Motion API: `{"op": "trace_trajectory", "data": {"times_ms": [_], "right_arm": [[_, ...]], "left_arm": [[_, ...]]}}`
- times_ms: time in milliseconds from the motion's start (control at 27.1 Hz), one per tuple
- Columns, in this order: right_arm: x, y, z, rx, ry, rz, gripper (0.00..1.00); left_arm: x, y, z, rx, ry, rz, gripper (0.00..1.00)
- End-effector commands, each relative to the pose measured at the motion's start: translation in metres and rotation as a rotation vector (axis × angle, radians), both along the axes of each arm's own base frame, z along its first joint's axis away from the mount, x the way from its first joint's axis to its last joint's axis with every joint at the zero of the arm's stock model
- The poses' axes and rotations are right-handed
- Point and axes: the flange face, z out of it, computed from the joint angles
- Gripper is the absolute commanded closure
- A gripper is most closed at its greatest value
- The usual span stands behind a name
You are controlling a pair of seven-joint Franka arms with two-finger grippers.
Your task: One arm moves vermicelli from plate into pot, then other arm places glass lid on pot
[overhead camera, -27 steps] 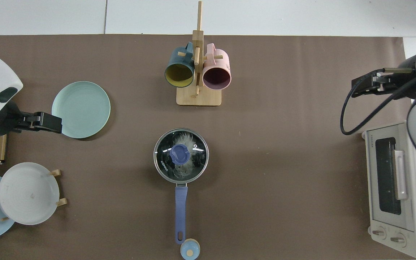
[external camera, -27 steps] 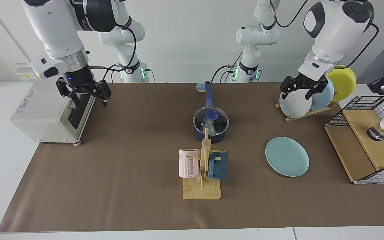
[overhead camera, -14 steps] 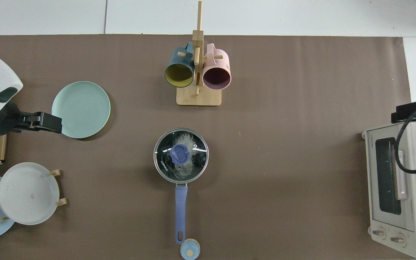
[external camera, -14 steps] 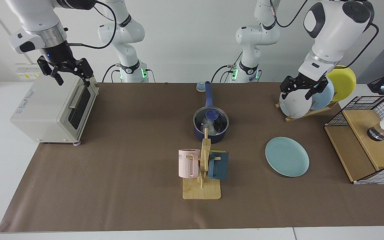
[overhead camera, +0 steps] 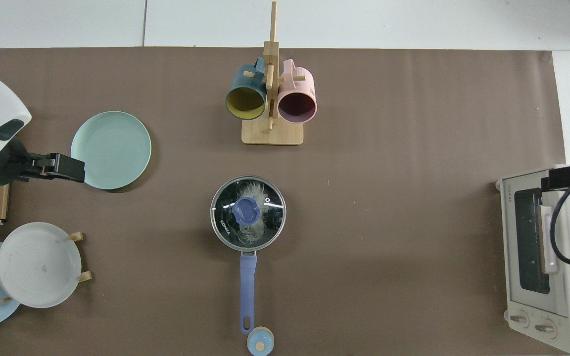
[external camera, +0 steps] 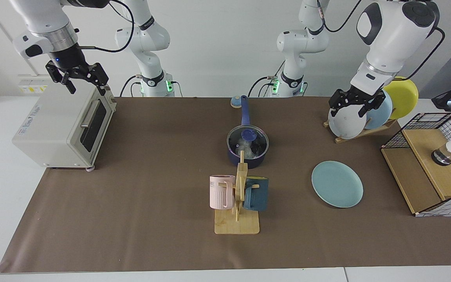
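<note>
Both claws empty: your right claw [external camera: 78,76], splayed, has moved across to above the toaster oven [external camera: 63,127]; glass lid [overhead camera: 248,211] caps pot [external camera: 248,156]. Task looks finished.

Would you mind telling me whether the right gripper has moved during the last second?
Yes. The right gripper has moved across from beside the toaster oven to above its top, farther from the pot.

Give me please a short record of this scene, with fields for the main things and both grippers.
vermicelli: inside pot, under lid
pot: mid-table
glass lid: seated on pot
plate: bare
left gripper: open, by the plate rack
right gripper: open, above the toaster oven
</note>
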Motion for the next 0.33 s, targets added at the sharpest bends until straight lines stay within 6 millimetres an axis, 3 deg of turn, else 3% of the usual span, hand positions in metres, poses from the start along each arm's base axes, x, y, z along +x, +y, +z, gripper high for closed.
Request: {"op": "trace_trajectory", "data": {"times_ms": [0, 296], "right_arm": [[-0.0069, 0.0032, -0.0021, 0.025, -0.016, -0.004, 0.00], [-0.0057, 0.0058, -0.0022, 0.027, -0.016, -0.039, 0.00]], "left_arm": [[-0.0017, 0.0012, 0.0057, 0.015, -0.012, 0.000, 0.00], [-0.0019, 0.0002, 0.0050, 0.014, -0.011, -0.002, 0.00]]}}
